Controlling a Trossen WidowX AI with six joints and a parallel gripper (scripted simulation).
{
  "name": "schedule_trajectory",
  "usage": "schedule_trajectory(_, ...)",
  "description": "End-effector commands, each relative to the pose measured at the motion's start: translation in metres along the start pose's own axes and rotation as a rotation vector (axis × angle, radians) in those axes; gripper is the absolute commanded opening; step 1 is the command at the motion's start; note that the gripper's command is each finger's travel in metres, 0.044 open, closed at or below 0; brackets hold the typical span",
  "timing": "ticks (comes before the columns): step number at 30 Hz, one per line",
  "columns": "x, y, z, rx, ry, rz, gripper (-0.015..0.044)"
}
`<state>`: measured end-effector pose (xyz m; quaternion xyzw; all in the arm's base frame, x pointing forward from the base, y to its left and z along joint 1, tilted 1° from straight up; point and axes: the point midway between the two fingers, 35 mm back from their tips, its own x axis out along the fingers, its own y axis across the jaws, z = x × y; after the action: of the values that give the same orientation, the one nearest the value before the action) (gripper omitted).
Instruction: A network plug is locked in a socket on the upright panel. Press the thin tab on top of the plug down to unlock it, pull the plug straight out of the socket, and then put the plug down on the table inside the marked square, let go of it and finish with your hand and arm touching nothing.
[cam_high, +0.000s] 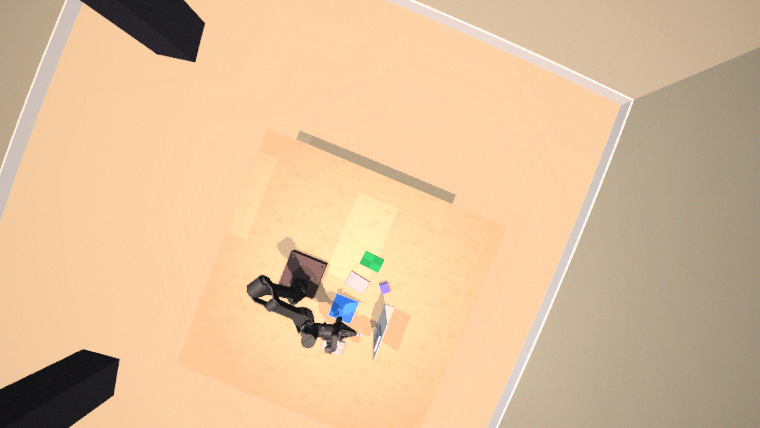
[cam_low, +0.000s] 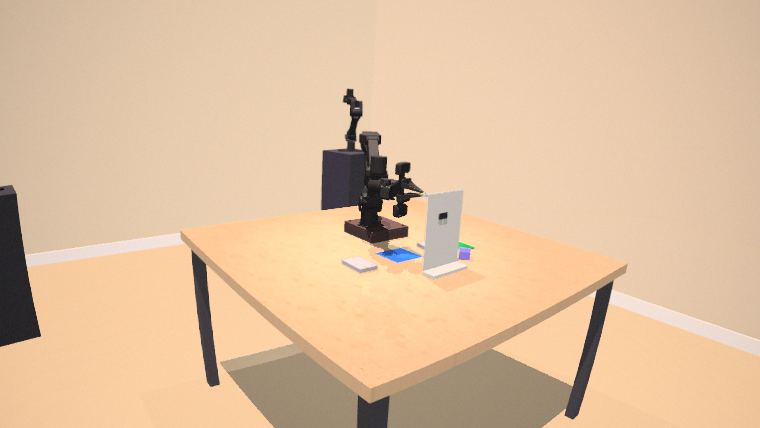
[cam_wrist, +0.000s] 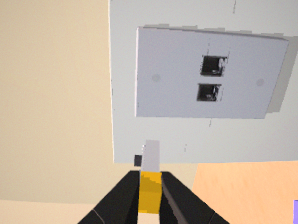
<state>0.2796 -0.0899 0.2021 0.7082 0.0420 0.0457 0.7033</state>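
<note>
My gripper (cam_high: 356, 333) (cam_low: 422, 194) (cam_wrist: 148, 180) is shut on the network plug, high above the table on the near side of the upright panel (cam_high: 379, 332) (cam_low: 441, 244) (cam_wrist: 124, 65). The plug (cam_wrist: 151, 156) has a yellow rear part between my fingers and a pale front pointing at the panel. It is out of the socket. The upper socket (cam_wrist: 213, 66) and lower socket (cam_wrist: 208, 93) are both empty in the wrist view. The blue square (cam_high: 338, 304) (cam_low: 408, 255) lies flat on the table between my base and the panel. The tab on the plug sticks out, small and dark, to the left of its pale front in the wrist view.
A green rectangle (cam_high: 371, 261) (cam_low: 466, 246) and a purple cube (cam_high: 384, 287) (cam_low: 464, 254) (cam_wrist: 296, 212) lie to one side of the panel. One pale flat block (cam_high: 357, 282) lies between the green rectangle and the blue square. Another pale block (cam_high: 337, 349) (cam_low: 359, 264) lies partly under my arm in the overhead view.
</note>
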Motion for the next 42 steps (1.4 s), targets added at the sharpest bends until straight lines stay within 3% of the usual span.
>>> schedule_trajectory(1, 0.003, -0.005, 0.002, 0.037, -0.03, -0.036, 0.0)
schedule_trajectory(22, 0.0, -0.065, 0.003, 0.225, -0.228, -0.38, 0.0)
schedule_trajectory(42, -0.043, -0.118, -0.012, 0.238, -0.404, -0.792, 0.0)
